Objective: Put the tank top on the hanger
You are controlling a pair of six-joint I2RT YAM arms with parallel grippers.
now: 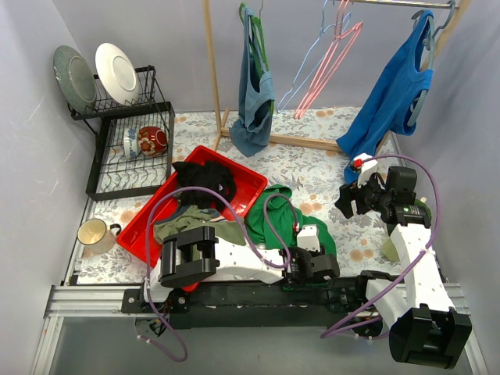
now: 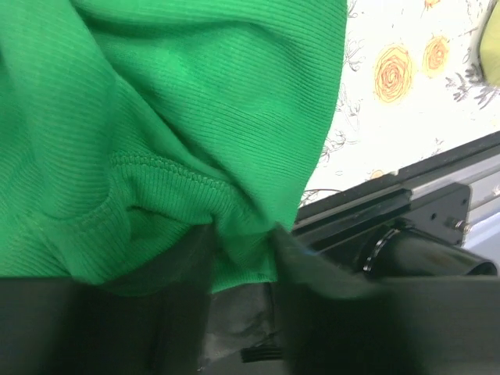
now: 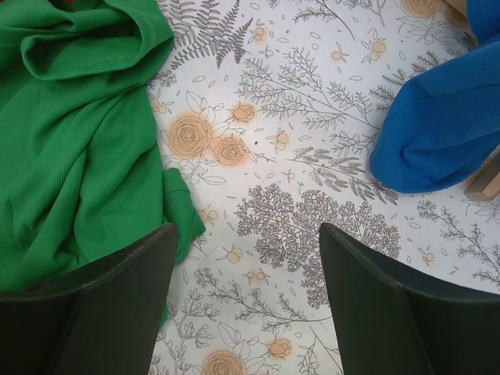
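The bright green tank top [image 1: 275,217] lies crumpled on the floral table, just right of the red tray. My left gripper [image 1: 311,248] is at its near right edge. In the left wrist view the gripper [image 2: 242,254] is closing on a fold of the tank top's hem [image 2: 195,117]. My right gripper [image 1: 350,200] hovers over the table right of the tank top. It is open and empty [image 3: 246,305], with the tank top [image 3: 78,148] to its left. The light-blue hanger [image 1: 307,64] hangs on the rail at the back, beside a pink hanger [image 1: 337,58].
The red tray [image 1: 244,178] holds a black garment [image 1: 205,180] and an olive garment [image 1: 191,223]. A royal blue top [image 1: 394,98] hangs at the back right and reaches the table [image 3: 445,133]. A dish rack [image 1: 129,141], a mug [image 1: 94,233] and a wooden rack post [image 1: 211,62] stand at the left.
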